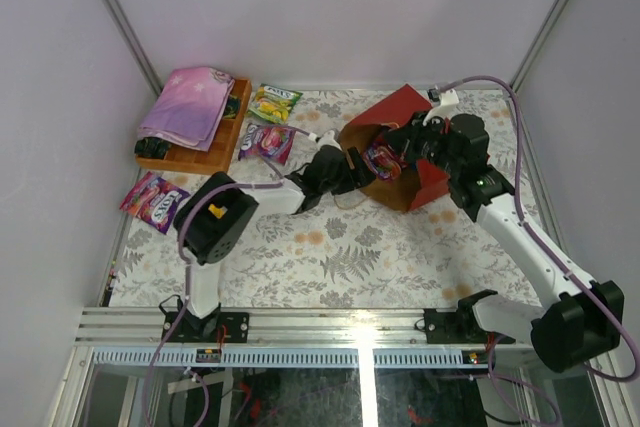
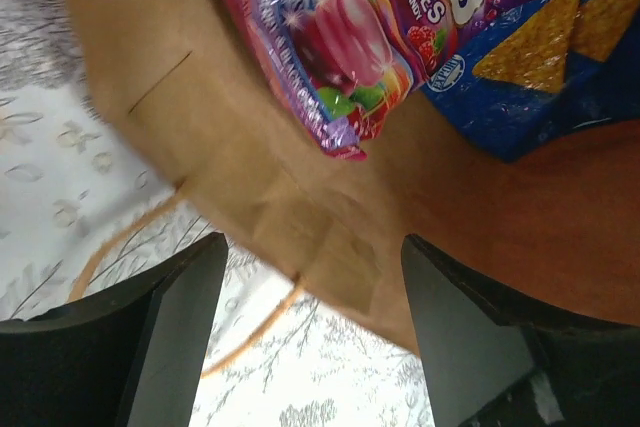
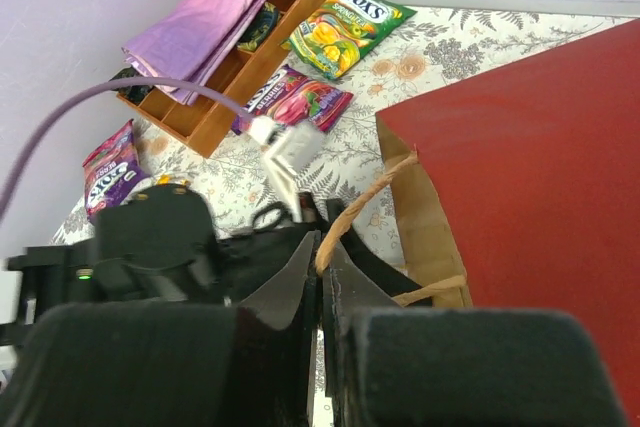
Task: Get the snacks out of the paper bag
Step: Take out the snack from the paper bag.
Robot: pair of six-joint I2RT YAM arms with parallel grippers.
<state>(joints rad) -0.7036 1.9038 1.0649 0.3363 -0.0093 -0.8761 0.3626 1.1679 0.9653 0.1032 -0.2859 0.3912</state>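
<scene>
The red paper bag lies on its side, its mouth facing left. My right gripper is shut on one twisted handle and holds the mouth up. My left gripper is open at the mouth, its fingers on either side of the brown lower lip without touching it. Inside lie a purple candy packet and a dark-blue chip bag. Four more snacks rest on the table: a green-yellow packet, a purple one, another purple one and a yellow one mostly hidden by my left arm.
A wooden tray with a folded pink-purple cloth stands at the back left. The second bag handle trails loose on the patterned tablecloth. Walls close the table in at the back and on both sides.
</scene>
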